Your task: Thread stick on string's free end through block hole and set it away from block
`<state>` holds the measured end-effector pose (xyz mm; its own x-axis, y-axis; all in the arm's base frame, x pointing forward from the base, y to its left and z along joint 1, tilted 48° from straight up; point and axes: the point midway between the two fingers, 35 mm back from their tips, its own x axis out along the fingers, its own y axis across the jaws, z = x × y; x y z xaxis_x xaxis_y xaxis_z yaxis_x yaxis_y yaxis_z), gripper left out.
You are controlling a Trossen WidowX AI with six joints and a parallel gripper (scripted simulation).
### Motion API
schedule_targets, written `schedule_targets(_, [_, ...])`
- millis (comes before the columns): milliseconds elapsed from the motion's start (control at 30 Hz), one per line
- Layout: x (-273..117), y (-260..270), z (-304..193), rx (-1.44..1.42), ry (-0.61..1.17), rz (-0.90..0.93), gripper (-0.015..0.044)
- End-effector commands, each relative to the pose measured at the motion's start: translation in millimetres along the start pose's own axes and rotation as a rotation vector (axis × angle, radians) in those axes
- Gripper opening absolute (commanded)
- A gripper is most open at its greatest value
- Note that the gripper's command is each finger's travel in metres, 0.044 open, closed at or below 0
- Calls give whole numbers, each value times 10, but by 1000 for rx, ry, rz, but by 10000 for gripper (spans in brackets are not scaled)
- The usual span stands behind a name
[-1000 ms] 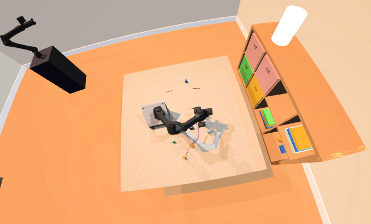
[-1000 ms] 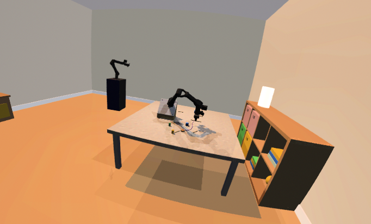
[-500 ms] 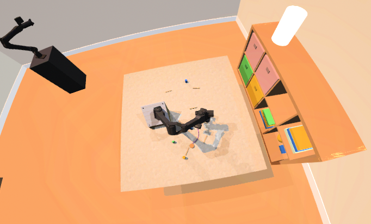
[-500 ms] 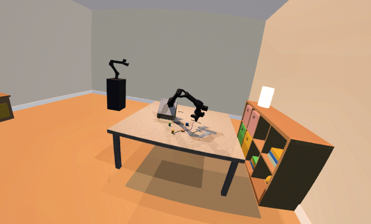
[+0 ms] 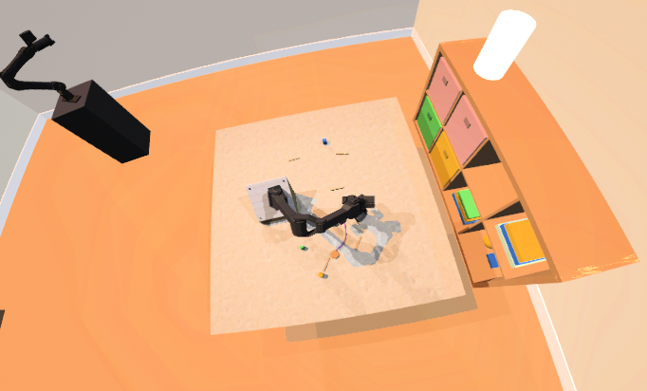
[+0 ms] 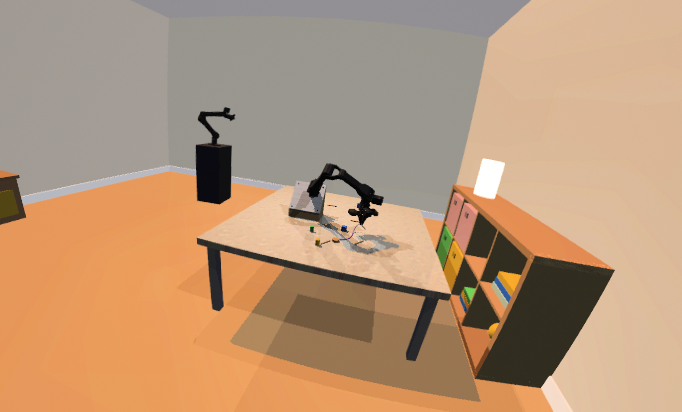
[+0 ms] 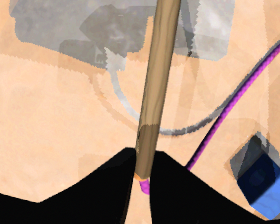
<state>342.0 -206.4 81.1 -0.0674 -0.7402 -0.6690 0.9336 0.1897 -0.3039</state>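
a playroom-like room, with colourful bins (image 5: pixel 467 121) (image 6: pixel 465 220) in a cube shelf (image 5: pixel 579 170) (image 6: pixel 543 317).

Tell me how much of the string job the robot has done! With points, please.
Done: the stick (image 7: pixel 158 75) is picked up. In hand: the claw (image 5: pixel 360 218) (image 6: pixel 362 223) (image 7: pixel 143 159) grips its string end. Left, it seems: threading, pulling through, putting down; no block shows on the visible string (image 5: pixel 345 235) (image 6: pixel 354 234) (image 7: pixel 226 112).
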Motion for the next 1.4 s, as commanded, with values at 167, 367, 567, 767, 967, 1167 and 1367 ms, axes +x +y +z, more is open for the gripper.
schedule_targets(167, [-18, -4, 138, 370, -1, 8, 0])
schedule_targets(367, [-19, -18, 205, 595, -1, 9, 0])
schedule_targets(567, [-20, -34, 273, 821, -1, 10, 0])
schedule_targets(767, [-21, -52, 340, 1046, -1, 11, 0])
schedule_targets(967, [-22, -71, 407, 1272, -1, 12, 0])
schedule_targets(1167, [-24, -92, 475, 1497, -1, 14, 0])
schedule_targets(1367, [-26, -114, 542, 1722, -1, 16, 0])
